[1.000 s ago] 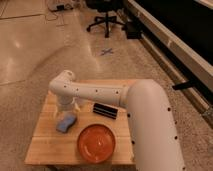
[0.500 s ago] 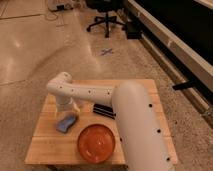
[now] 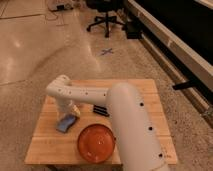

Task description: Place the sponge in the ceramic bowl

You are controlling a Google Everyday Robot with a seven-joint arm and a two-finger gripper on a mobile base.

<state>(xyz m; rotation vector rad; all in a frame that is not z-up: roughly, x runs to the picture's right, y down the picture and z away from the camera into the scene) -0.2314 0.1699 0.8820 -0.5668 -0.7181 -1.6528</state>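
The light-blue sponge [image 3: 66, 123] lies on the left part of the wooden table [image 3: 137, 92]. The orange-red ceramic bowl [image 3: 96, 143] sits just right of it, near the table's front edge, and looks empty. My white arm reaches in from the lower right and bends at the far left. My gripper [image 3: 68, 109] hangs straight down from that bend, right above the sponge's far end. The wrist hides where the gripper meets the sponge, so I cannot tell if they touch.
A flat black object [image 3: 100, 110] lies on the table behind the bowl, partly under my arm. A small pale piece [image 3: 76, 111] sits by the gripper. Beyond the table are a polished floor, an office chair [image 3: 106, 20] and a dark counter along the right.
My forearm has swung left and now covers less of the table's right side. The wrist has come down slightly over the sponge. Sponge and bowl have stayed in place.
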